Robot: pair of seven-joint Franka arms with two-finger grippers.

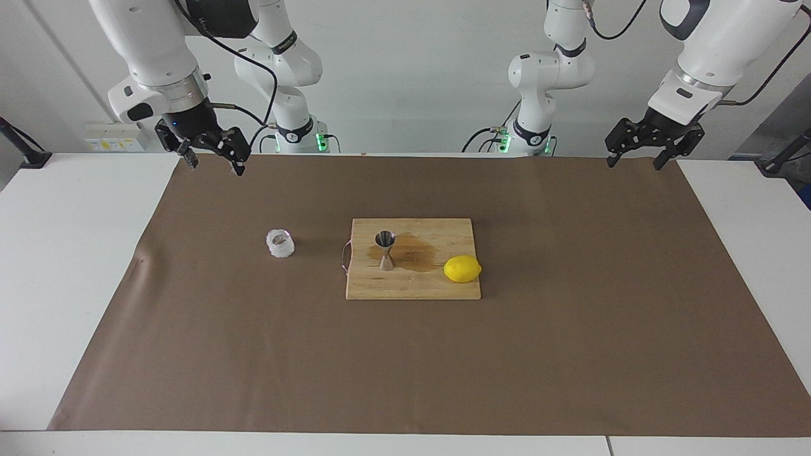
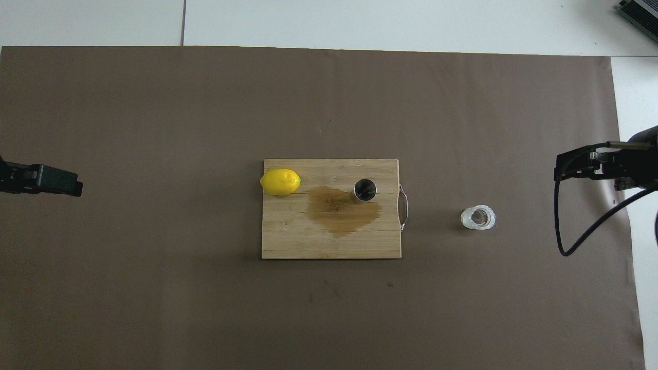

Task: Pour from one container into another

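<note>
The small clear cup [image 1: 280, 243] [image 2: 478, 218] with a bumpy whitish wall stands upright on the brown mat, beside the cutting board toward the right arm's end of the table. The steel hourglass jigger [image 1: 384, 249] [image 2: 364, 190] stands upright on the wooden board [image 1: 412, 286] [image 2: 288, 236], at the edge of a dark wet stain [image 1: 415, 252] [image 2: 342, 215]. My right gripper [image 1: 215, 166] [image 2: 581, 167] hangs open and empty over the mat's edge at its own end. My left gripper [image 1: 634, 163] [image 2: 51, 180] waits open and empty over the mat's edge at the left arm's end.
A yellow lemon [image 1: 462, 268] [image 2: 280, 181] lies on the board's corner toward the left arm's end. The board has a small metal handle [image 1: 344, 256] [image 2: 403, 206] on the side facing the cup. The brown mat [image 1: 570, 354] covers most of the white table.
</note>
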